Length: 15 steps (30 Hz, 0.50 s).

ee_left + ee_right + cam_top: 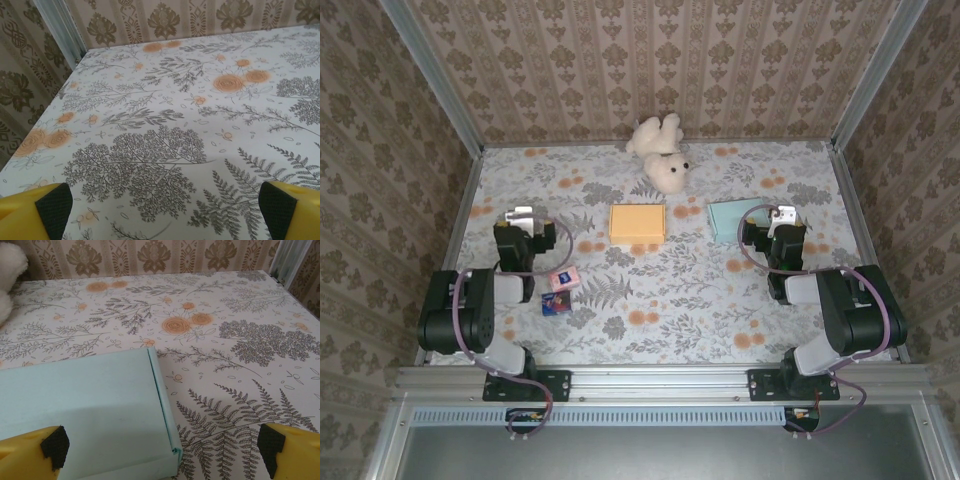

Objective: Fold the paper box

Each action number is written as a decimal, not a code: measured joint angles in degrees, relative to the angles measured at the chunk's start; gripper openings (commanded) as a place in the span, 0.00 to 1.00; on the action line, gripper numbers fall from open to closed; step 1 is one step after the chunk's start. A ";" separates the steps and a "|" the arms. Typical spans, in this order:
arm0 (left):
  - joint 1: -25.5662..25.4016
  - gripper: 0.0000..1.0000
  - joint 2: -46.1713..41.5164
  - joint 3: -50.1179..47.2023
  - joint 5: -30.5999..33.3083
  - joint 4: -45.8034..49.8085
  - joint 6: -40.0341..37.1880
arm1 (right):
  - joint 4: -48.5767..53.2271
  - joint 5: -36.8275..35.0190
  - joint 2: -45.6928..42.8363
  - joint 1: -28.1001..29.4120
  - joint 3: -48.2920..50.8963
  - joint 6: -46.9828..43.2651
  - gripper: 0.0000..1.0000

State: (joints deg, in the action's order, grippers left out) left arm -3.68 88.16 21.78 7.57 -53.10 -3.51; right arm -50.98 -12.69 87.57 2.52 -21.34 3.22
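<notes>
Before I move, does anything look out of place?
A white teddy bear lies toppled at the far edge, unrelated to folding. A pink packet and a dark packet sit loose by the left arm. The orange box and blue box are folded and closed.

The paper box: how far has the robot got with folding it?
The folding looks done: the light blue box and the orange box are both formed and closed. Nothing is in hand; the right gripper hangs open over the light blue box, the left gripper open over bare table. No folding seems to remain.

Two folded, closed boxes (orange box [638, 222], mint box [728, 220]), one teddy bear [660, 152], two packets [561, 279] [556, 303]
</notes>
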 measured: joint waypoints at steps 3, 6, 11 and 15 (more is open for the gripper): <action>-2.21 1.00 0.07 -1.09 1.97 -0.76 -0.22 | 0.00 0.00 0.00 0.00 0.00 0.00 1.00; -1.90 1.00 0.07 -1.07 2.84 -0.46 -0.22 | 0.00 0.00 0.00 0.00 -0.02 0.00 1.00; -2.34 1.00 0.09 -1.42 5.20 -1.42 -0.35 | 0.00 0.00 0.00 0.00 -0.04 0.00 1.00; -2.40 1.00 0.09 -1.46 5.79 -1.44 -0.42 | 0.00 0.00 0.00 0.00 -0.04 0.00 1.00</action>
State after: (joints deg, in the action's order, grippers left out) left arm -6.09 88.25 20.32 13.37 -54.54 -3.92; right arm -50.98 -12.69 87.57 2.52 -21.39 3.22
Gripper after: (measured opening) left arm 0.999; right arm 0.999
